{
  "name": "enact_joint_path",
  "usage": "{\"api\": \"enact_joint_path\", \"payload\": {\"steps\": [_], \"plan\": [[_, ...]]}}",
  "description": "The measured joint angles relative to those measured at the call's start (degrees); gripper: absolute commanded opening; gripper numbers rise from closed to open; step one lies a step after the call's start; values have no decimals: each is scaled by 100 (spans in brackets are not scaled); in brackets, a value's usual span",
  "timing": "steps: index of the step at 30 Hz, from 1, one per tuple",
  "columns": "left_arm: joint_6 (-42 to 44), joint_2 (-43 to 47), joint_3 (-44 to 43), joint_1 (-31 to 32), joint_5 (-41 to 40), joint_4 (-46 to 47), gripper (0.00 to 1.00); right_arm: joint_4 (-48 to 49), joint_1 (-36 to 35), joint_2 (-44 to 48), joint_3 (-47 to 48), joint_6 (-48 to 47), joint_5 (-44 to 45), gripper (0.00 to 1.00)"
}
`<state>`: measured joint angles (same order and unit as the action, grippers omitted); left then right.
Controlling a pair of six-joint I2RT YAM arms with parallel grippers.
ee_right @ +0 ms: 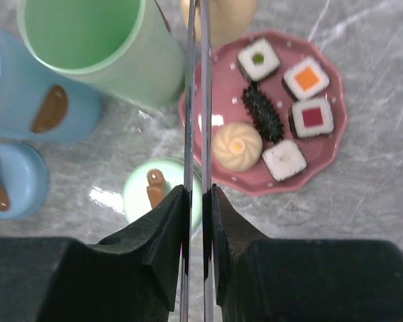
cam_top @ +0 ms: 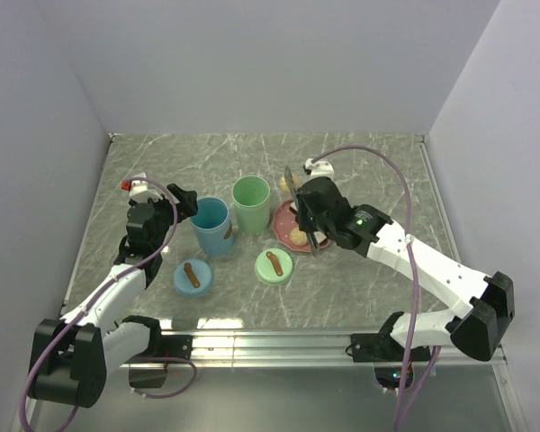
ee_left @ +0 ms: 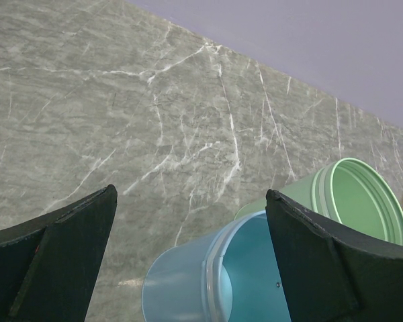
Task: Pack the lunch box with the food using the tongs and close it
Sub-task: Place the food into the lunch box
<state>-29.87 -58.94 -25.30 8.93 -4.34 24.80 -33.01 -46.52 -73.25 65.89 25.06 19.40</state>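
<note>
At left, the left pincer (cam_top: 185, 200) is held wide open and empty beside the blue container (cam_top: 211, 227). The green container (cam_top: 250, 205) stands next to it. Both lids (cam_top: 192, 276) lie off on the surface (cam_top: 360, 162). At right, the tongs (ee_right: 205, 80) are gripped, arms pressed together, by the right pincer (ee_right: 199, 191) above the pink plate (ee_right: 223, 80), where the other food (ee_right: 237, 145) lies unpacked. The tongs are picked up and already hold a bun; packing and closing remain.

The table (cam_top: 369, 270) is grey marble with white veins. The blue lid (cam_top: 192, 277) and green lid (cam_top: 274, 266) each carry a brown tab. The plate (ee_right: 326, 151) is pink, speckled white. The bun (ee_right: 237, 145) is tan; the sushi pieces (ee_right: 307, 77) are white with green, orange or red centres. The tongs (ee_right: 205, 100) are silver-grey.
</note>
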Motion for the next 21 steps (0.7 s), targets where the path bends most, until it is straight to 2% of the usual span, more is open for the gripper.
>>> {"api": "enact_joint_path", "payload": {"steps": [18, 21], "plan": [[-9, 260, 0, 0, -260, -50, 99, -39, -772, -284, 844, -483, -109, 0], [-46, 260, 0, 0, -260, -52, 99, -48, -811, -472, 855, -522, -179, 4]]}}
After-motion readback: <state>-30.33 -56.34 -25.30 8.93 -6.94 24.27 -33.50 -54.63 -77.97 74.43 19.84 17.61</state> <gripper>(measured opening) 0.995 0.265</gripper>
